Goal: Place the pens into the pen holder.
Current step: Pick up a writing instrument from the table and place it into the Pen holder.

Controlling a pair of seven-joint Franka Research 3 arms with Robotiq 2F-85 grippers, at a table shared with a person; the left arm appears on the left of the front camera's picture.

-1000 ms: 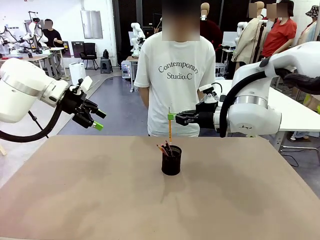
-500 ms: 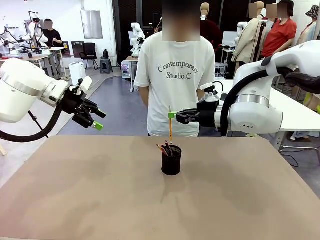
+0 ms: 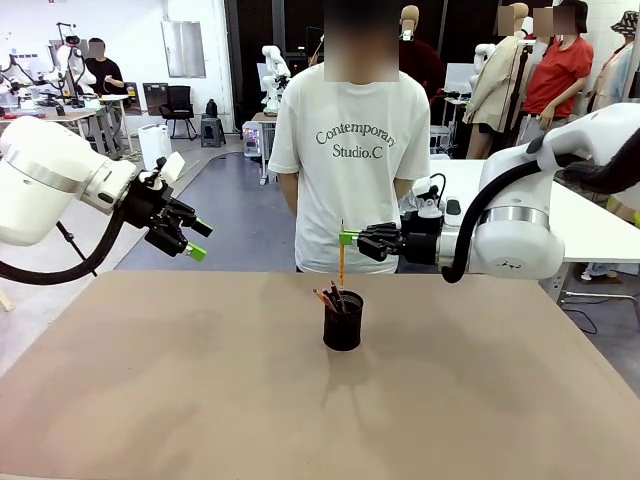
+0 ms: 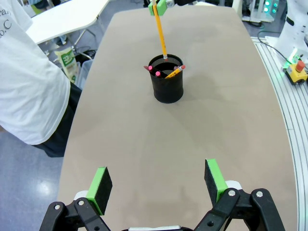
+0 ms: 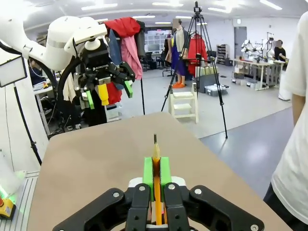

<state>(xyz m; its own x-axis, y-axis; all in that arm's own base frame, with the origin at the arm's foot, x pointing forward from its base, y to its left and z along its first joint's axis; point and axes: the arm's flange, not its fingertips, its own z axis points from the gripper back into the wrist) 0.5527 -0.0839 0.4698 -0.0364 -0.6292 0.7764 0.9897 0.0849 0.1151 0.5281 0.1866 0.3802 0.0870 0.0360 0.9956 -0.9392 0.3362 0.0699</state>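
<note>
The black mesh pen holder [image 3: 343, 322] stands mid-table with pens [image 3: 326, 297] leaning inside it. In the left wrist view the pen holder [image 4: 167, 79] shows two red-ended pens [image 4: 156, 72] and an orange one [image 4: 174, 72]. My right gripper [image 3: 346, 237] is shut on an orange-yellow pencil [image 3: 340, 265], which hangs upright with its lower end just above the holder's rim. From the right wrist the pencil [image 5: 156, 156] rises between the shut green pads [image 5: 149, 174]. My left gripper [image 3: 200, 240] stands open and empty, high over the table's far left edge.
A person in a white T-shirt [image 3: 345, 150] stands at the far side of the brown table [image 3: 200, 400], just behind the holder. A white table [image 3: 590, 225] lies behind my right arm.
My right arm has sunk a little, lowering the pencil slightly toward the holder. The left arm has not moved.
</note>
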